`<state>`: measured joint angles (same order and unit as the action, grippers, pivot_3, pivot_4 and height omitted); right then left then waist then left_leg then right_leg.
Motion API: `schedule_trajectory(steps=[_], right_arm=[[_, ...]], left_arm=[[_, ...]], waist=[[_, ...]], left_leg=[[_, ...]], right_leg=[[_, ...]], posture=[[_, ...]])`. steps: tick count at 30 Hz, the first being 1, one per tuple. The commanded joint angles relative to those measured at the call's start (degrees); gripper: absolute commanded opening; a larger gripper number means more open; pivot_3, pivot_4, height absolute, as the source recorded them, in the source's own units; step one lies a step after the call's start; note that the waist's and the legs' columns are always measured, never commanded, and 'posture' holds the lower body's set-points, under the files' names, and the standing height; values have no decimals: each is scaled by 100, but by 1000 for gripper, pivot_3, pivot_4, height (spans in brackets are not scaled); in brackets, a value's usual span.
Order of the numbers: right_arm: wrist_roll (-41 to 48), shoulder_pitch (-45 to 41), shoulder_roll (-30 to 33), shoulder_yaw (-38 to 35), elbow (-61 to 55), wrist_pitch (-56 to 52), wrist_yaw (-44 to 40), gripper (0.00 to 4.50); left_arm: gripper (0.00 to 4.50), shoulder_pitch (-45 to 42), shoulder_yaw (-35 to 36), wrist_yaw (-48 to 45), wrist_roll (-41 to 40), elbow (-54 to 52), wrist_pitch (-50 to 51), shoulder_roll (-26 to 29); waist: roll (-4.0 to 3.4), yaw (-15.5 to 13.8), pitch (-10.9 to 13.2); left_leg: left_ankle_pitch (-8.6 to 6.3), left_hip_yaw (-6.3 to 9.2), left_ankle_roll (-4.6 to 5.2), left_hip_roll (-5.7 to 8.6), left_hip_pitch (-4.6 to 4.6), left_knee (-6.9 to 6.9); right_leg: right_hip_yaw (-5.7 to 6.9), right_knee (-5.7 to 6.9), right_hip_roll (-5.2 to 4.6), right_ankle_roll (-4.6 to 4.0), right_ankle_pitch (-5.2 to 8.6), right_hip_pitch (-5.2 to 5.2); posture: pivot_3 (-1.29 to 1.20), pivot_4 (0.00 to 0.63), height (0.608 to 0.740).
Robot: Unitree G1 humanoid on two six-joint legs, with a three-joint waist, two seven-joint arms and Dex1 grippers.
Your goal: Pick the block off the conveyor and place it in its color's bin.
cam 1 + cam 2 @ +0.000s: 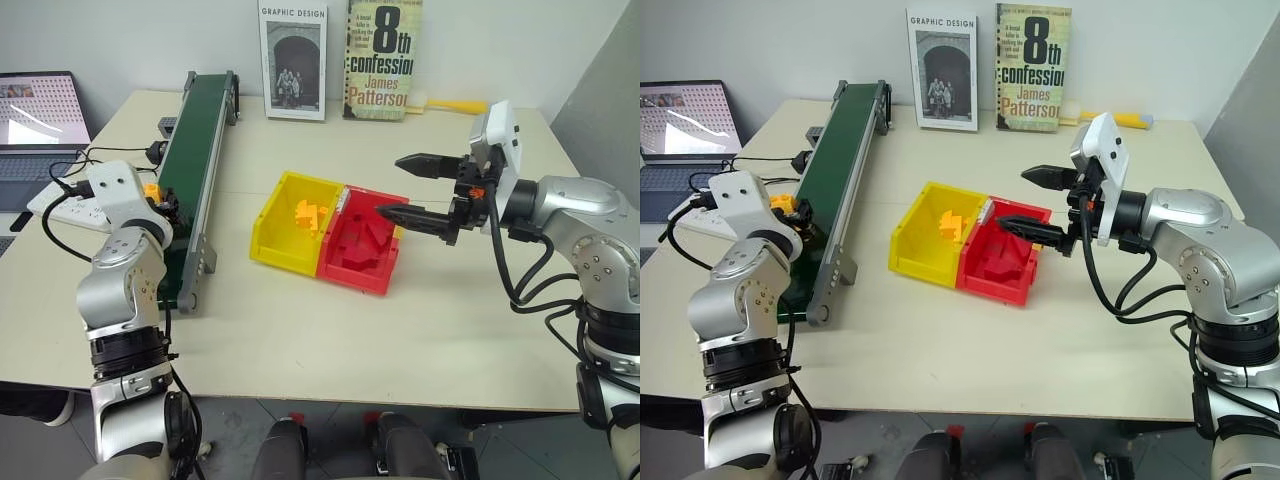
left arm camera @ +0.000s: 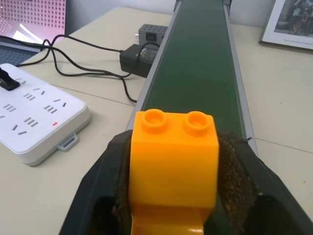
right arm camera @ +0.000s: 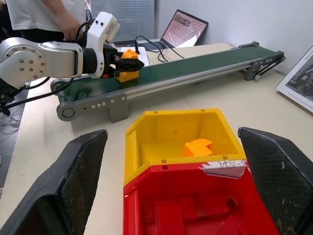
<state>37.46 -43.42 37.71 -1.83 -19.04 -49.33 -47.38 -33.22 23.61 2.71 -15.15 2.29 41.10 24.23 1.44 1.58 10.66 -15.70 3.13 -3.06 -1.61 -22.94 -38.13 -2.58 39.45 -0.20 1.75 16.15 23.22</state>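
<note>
The left gripper (image 2: 171, 196) is clamped on the orange-yellow block (image 2: 172, 161) over the near end of the green conveyor (image 1: 195, 150). The right gripper (image 1: 420, 190) hovers with its 2 fingers wide apart above the red bin (image 1: 362, 240), which touches the yellow bin (image 1: 290, 215). An orange piece (image 3: 198, 146) lies inside the yellow bin.

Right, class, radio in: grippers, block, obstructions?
Left gripper shut on block over conveyor. Right gripper open above red bin. Yellow bin unobstructed.
</note>
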Motion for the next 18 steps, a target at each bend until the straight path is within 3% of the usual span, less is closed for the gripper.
schedule_trajectory(steps=[1, 7, 12, 18], right_arm=[[40, -38, 185, -118, -270, 19, 4, 4500], [-654, 35, 1008, 222, -463, 118, -33, 4500], [-214, 132, 1332, 23, -1092, -370, -118, 4500], [86, 304, 1287, -248, -1534, -791, 271, 4500]], left_arm=[[1572, -203, -75, -244, -228, -476, 233, 59], [1522, -679, -947, -1701, -608, -654, 430, 464], [1522, -1234, -1902, -3104, -802, -325, 534, 671], [1522, -1517, -2547, -3656, -468, 291, 289, 650]], waist=[[0, 0, 0], [0, -46, 0], [0, -14, 0], [-1, 38, 0]], left_leg=[[0, 0, 0, 0, 0, 0], [1, 4, -1, 4, -3, -1], [1, -1, -3, 2, -3, 3], [0, -6, 0, -1, 2, 3]], right_leg=[[0, 0, 0, 0, 0, 0], [4, -3, 0, 0, 0, -1], [2, -11, 2, 0, 0, -1], [-6, -7, 8, 0, 0, 0]], posture=[[0, 150, 740], [0, 150, 740], [0, 150, 740], [0, 150, 740]])
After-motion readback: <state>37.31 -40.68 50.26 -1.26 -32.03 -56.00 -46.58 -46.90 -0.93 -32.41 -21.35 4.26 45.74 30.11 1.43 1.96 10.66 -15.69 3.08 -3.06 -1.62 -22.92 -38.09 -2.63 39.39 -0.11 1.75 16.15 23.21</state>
